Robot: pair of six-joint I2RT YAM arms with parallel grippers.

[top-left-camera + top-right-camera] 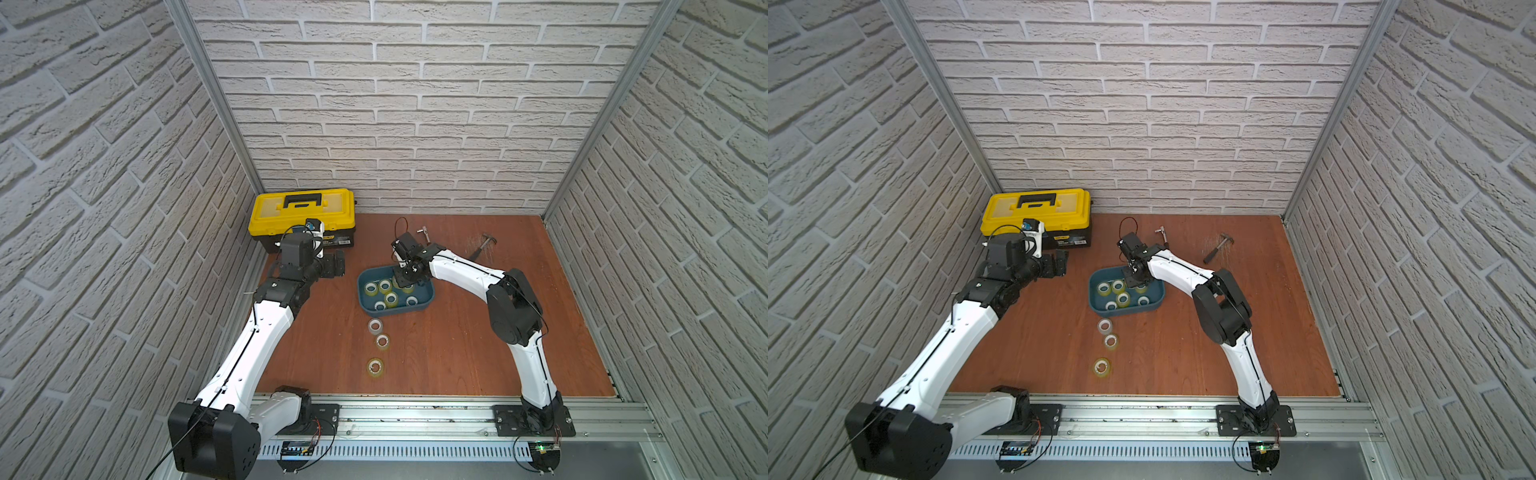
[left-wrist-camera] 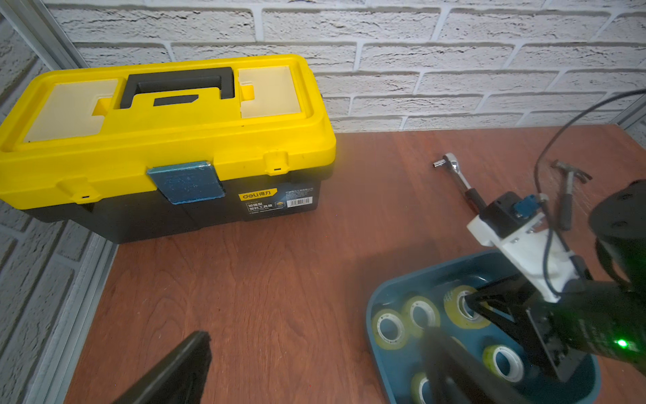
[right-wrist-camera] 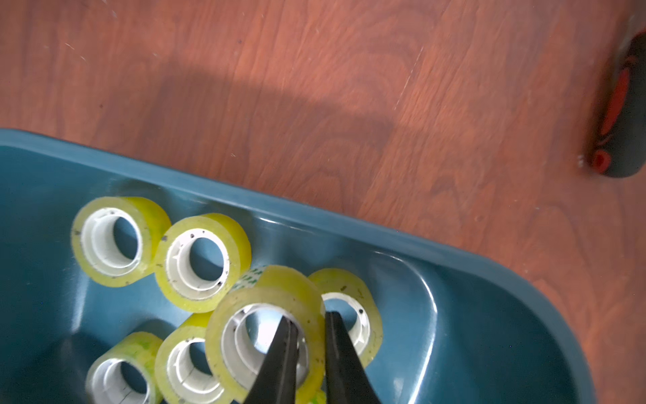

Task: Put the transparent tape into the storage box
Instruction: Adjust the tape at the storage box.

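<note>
The storage box point(image 1: 361, 300) is a shallow teal tub at mid-table, seen in both top views, with several yellowish transparent tape rolls point(image 1: 391, 298) lying in it. My right gripper point(image 3: 310, 318) hangs over the tub's far right part, shut on the wall of one tape roll point(image 3: 227, 314): one finger is in its white core, the other outside. That roll is tilted above the others. Three more tape rolls point(image 1: 382, 341) lie in a row on the table in front of the tub. My left gripper point(image 2: 316, 346) is open and empty, left of the tub.
A yellow-lidded black toolbox point(image 1: 302, 210) stands in the back left corner. A ratchet wrench point(image 1: 424, 232) and a hammer point(image 1: 484, 245) lie behind the tub near the back wall. Brick-pattern walls close three sides.
</note>
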